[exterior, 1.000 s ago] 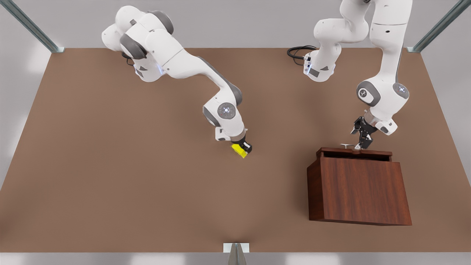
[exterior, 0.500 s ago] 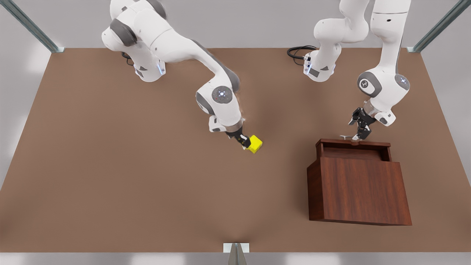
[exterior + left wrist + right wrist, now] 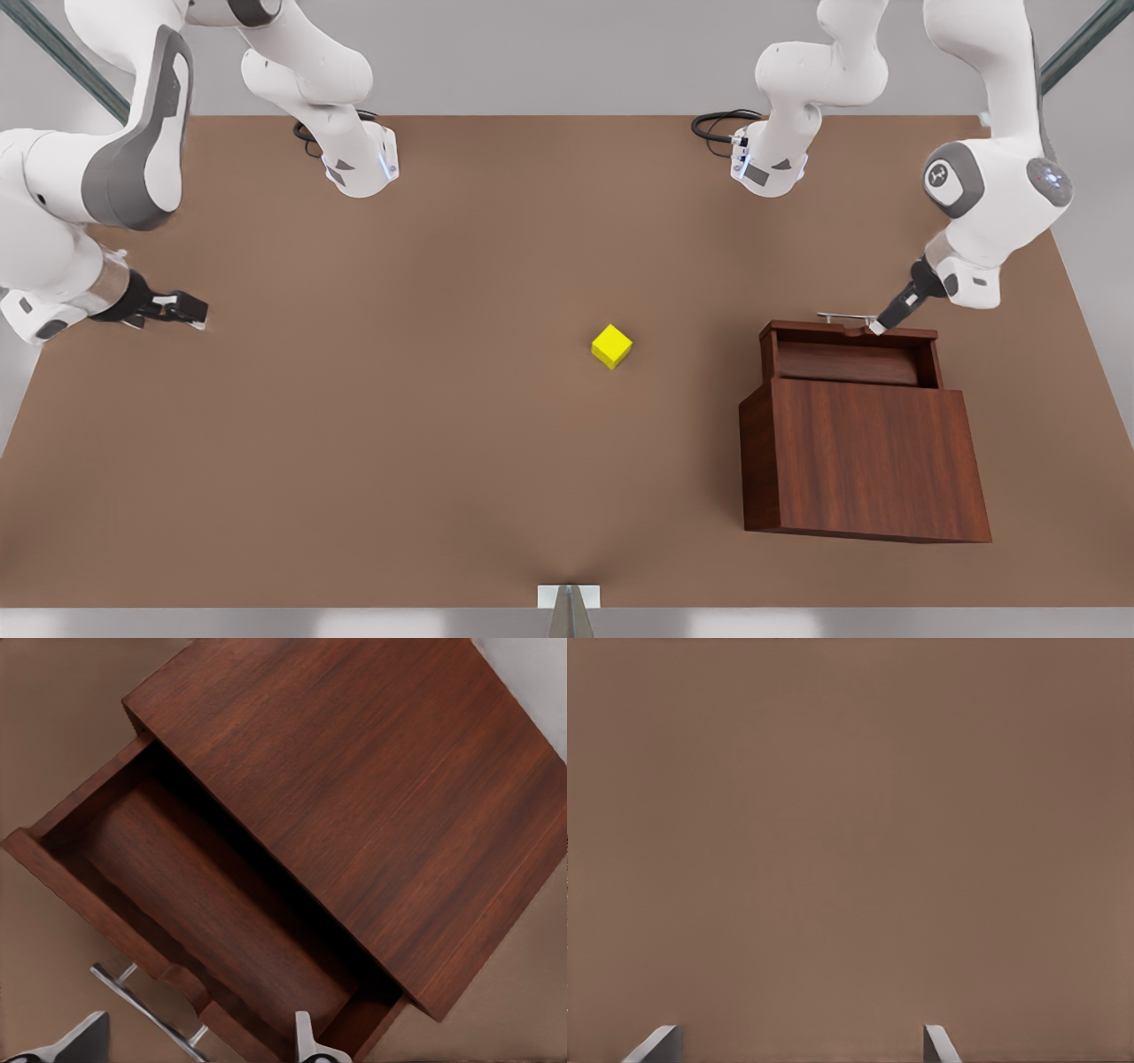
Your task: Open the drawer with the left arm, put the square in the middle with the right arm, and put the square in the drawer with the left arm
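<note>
The square (image 3: 611, 346), a small yellow cube, rests alone on the brown tabletop near the middle (image 3: 532, 372). The dark wooden cabinet (image 3: 864, 461) stands at the front view's right, and its drawer (image 3: 850, 361) is pulled out, with an empty tray (image 3: 204, 895). My left gripper (image 3: 877, 326) hovers at the drawer's front edge beside the silver handle (image 3: 846, 316). In the left wrist view the left gripper (image 3: 195, 1050) is open, and the handle (image 3: 146, 1010) runs between its fingertips (image 3: 306, 1041). My right gripper (image 3: 190, 310) is open and high over the table at the far left.
Both arm bases (image 3: 359, 168) sit along the table's far edge, with a black cable (image 3: 718, 124) by the one on the front view's right. The right wrist view shows bare tabletop beyond the open right gripper (image 3: 797, 1045).
The right gripper let go of the square and swung far to the front view's left. The drawer slid further out, and the left gripper shifted toward the front view's right.
</note>
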Available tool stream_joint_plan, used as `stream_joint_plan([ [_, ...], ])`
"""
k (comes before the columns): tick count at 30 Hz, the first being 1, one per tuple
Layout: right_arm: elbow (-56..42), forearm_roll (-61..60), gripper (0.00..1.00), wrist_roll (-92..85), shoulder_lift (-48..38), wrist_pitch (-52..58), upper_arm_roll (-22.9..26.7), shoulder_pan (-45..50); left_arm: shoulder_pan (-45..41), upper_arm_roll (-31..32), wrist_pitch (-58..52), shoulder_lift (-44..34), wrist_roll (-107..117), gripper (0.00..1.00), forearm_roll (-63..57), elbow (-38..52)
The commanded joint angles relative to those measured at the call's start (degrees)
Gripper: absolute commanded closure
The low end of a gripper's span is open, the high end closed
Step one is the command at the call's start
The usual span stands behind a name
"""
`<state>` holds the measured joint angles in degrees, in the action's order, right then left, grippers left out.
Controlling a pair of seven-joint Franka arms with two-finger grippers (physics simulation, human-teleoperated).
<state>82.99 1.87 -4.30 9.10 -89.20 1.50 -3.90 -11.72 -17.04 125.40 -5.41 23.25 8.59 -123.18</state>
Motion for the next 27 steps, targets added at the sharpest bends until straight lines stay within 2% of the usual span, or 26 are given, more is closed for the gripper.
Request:
stream_joint_plan([
  [1, -0.37, 0.06, 0.00, -0.01, 0.04, -0.01, -0.09, 0.48, -0.67, -0.01, -1.90, 1.70, -1.45, 0.00, -3.76, 2.75],
  [3, -0.63, 0.06, 0.00, 0.08, 0.12, 0.08, -0.09, 0.39, -3.83, 0.60, -12.02, 11.38, -7.69, 0.00, -3.50, 19.10],
  [5, -0.63, 0.15, 0.00, -0.01, -0.23, 0.34, -0.01, 0.30, -7.27, 2.27, -12.11, 16.12, -7.87, 0.00, -3.67, 26.05],
  [8, -1.25, 0.32, 0.00, 0.08, -0.23, 0.43, 0.17, 0.04, -7.27, 13.07, -14.48, 22.36, -9.18, 0.00, -4.46, 33.79],
  [10, -1.34, 0.15, 0.00, 0.08, -0.23, 0.34, 0.43, 0.12, -9.64, 17.83, -15.45, 23.60, -15.25, 0.00, -6.30, 33.88],
  [13, -1.51, 0.15, 0.00, 0.08, -0.23, 0.08, 0.43, 0.12, -16.14, 17.92, -15.19, 25.97, -19.30, 0.00, -7.63, 33.26],
  [23, -3.01, 0.15, 0.00, 0.08, -0.23, 0.34, 0.52, 0.04, -26.25, 18.01, -8.42, 35.37, -19.47, 0.00, -12.20, 33.09],
  [27, -3.09, 0.06, 0.00, 0.08, -0.23, 0.34, 0.43, 0.13, -30.12, 17.92, -2.80, 35.20, -18.24, 0.00, -12.20, 26.15],
])
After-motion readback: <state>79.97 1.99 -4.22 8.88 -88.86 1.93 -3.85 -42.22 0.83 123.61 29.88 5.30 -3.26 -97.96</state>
